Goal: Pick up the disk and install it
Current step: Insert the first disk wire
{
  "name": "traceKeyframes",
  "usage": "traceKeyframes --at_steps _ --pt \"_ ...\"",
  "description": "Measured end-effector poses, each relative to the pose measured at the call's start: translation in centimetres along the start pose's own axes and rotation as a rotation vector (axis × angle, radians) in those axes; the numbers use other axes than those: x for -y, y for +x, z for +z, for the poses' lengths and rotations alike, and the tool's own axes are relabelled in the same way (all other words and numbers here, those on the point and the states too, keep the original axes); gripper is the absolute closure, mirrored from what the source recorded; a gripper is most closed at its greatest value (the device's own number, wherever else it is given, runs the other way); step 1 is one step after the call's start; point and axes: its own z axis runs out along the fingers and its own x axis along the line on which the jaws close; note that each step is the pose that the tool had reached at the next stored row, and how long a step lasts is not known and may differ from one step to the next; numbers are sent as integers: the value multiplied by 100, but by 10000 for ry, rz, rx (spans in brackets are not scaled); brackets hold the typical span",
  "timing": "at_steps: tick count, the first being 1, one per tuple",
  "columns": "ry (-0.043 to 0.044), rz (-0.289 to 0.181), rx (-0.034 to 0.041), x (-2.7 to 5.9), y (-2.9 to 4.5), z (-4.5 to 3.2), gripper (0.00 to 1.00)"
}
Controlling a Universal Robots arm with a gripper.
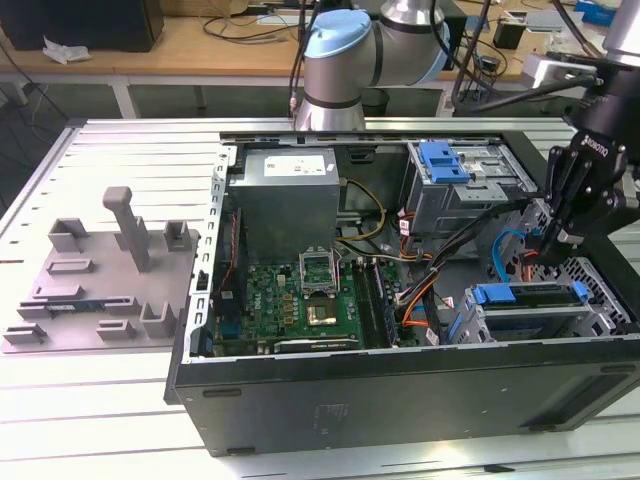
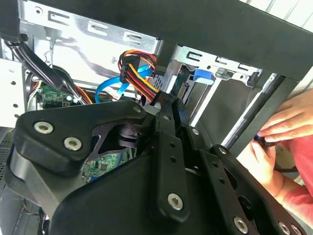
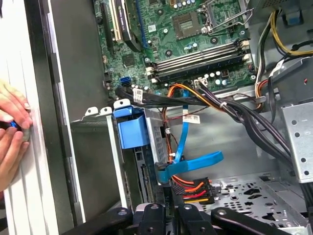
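Observation:
The disk [image 1: 530, 312] lies in the drive bay at the exterior view's right front corner of the open computer case [image 1: 400, 385], with its blue bracket [image 1: 524, 294] along its top edge. My black gripper [image 1: 553, 248] hangs just behind that bay, fingers nearly shut, most likely on something thin between them. In both wrist views the fingertips [image 2: 166, 104] are beside the red, yellow and black power connector [image 3: 195, 188] and the blue data cable [image 3: 191, 162] at the disk's rear edge [image 3: 146, 182]. The bracket's blue tab [image 3: 131, 130] sticks out of the bay.
A person's hands [image 2: 286, 132] [image 3: 12, 129] hold a small blue thing just outside the case wall. A blue latch on a grey cage [image 1: 445, 165] stands at the back. Cable bundles [image 3: 234, 110] cross the motherboard [image 1: 300, 295]. A grey fixture with posts [image 1: 105, 270] sits on the exterior view's left.

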Motion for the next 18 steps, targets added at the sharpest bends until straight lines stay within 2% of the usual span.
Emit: traceKeyframes --at_steps 4,10,13,15,16,18 --pt "-4 -85 174 2 40 -1 83" --pt "25 -165 263 12 162 11 83" --pt "13 -206 378 13 210 21 83" --pt "-11 -247 538 12 229 25 83" --pt "-31 -284 678 12 237 26 83" --pt "-63 -343 891 11 246 28 83"
